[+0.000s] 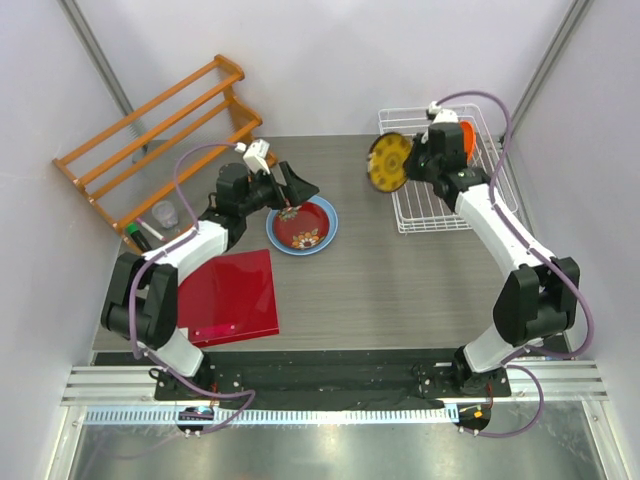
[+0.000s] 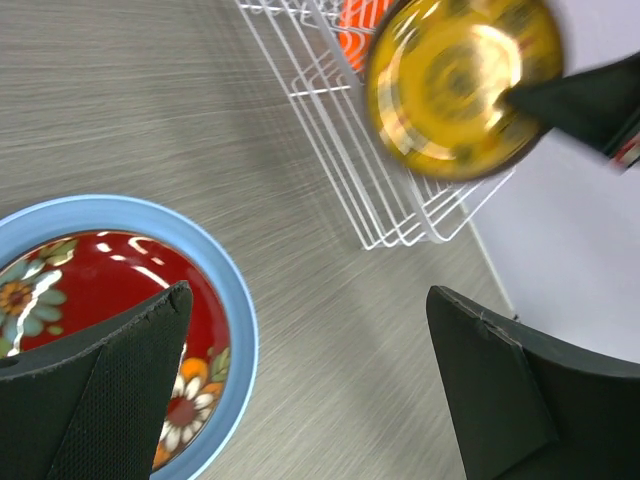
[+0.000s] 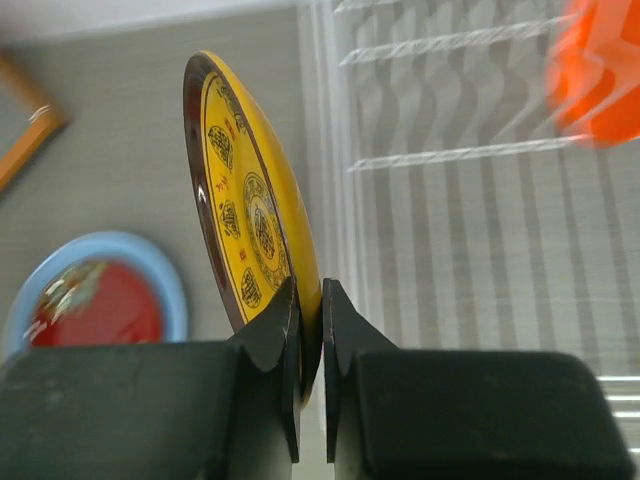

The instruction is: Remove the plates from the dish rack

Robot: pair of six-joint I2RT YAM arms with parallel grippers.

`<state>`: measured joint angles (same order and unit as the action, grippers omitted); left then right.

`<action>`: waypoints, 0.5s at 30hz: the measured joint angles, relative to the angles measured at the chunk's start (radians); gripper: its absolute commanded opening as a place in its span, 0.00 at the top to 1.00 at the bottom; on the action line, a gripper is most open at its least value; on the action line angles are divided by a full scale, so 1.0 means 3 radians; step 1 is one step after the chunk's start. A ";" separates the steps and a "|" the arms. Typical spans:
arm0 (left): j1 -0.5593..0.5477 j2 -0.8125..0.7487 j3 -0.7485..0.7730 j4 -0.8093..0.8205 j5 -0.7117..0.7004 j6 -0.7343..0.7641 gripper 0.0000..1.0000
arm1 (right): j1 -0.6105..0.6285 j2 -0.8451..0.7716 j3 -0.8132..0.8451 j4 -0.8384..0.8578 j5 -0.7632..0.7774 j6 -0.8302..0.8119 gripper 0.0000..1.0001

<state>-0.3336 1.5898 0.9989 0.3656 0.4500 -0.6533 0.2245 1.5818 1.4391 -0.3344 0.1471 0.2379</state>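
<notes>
Just beside blue plate (image 2: 242, 335), red board (image 1: 230, 295)

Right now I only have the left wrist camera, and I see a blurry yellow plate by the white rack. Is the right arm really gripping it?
Observer: Yes. In the right wrist view the right fingers are shut on the rim of the yellow plate, which stands on edge.
Operator: Is it clear of the rack?
Observer: From above it hangs at the left edge of the dish rack. I can't tell if it's past the wires.
Operator: Anything near the stack?
Observer: A flat red board lies left of the blue plate, nearer the arm bases.
</notes>
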 measured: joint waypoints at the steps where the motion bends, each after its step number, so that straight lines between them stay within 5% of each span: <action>1: -0.0004 0.0024 0.0000 0.0055 0.0037 -0.0031 0.00 | 0.0013 -0.0024 -0.0160 0.0070 -0.0216 0.0114 0.99; 7: -0.0045 0.0196 -0.0022 0.0331 0.0149 -0.0189 0.01 | 0.0039 -0.0037 -0.0788 0.0554 -0.1188 0.0734 0.99; 15: -0.0060 0.0389 -0.0089 0.0565 0.0163 -0.0333 0.03 | 0.0114 -0.0037 -0.1039 0.1282 -0.1835 0.1319 0.99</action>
<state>-0.3515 1.7065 0.9722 0.5350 0.4988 -0.7532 0.2588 1.5707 1.1275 0.0502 -0.4034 0.6334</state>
